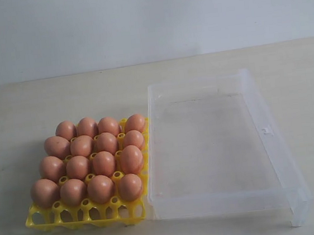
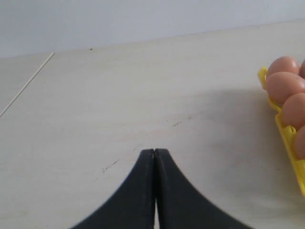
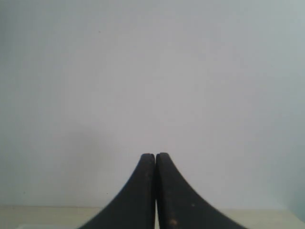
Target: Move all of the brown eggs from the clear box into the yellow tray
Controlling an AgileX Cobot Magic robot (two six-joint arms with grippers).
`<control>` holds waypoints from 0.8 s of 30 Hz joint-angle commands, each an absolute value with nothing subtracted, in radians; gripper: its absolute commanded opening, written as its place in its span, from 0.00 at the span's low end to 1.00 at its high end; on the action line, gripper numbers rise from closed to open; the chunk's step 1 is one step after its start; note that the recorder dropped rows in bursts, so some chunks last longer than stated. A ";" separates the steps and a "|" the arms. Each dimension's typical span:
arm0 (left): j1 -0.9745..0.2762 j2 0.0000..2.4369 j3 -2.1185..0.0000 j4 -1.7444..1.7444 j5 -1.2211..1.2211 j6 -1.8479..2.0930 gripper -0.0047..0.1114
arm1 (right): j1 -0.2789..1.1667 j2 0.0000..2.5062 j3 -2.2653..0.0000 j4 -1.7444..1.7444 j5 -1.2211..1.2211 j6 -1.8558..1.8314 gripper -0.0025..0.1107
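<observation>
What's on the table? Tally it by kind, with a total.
Brown eggs: 16, all in the tray
Yellow tray: 1
Clear box: 1
Total: 18

matte orange-brown oval eggs [image 1: 94, 158], bright yellow plastic grid tray [image 1: 83, 214], transparent colourless plastic box [image 1: 219, 150], pale beige tabletop [image 1: 43, 101], black gripper fingers [image 2: 138, 191]

Pale, faintly scuffed tabletop [image 1: 59, 99] below a plain white wall [image 1: 135, 18]
</observation>
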State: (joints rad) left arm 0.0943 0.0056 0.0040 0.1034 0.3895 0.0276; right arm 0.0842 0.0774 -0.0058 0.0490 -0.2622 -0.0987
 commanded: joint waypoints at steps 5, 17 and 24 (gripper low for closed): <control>0.090 0.000 0.000 0.101 0.380 0.022 0.04 | -0.007 0.000 0.000 0.047 -0.122 -0.104 0.02; 0.090 0.000 0.000 0.101 0.380 0.022 0.04 | -0.014 0.000 0.000 0.049 -0.110 -0.104 0.02; 0.090 0.000 0.000 0.101 0.380 0.022 0.04 | -0.014 0.000 0.000 0.049 -0.110 -0.104 0.02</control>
State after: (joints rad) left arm 0.0943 0.0056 0.0040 0.1034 0.3895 0.0276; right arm -0.0084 0.0059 -0.0058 0.0490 -0.1168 -0.0987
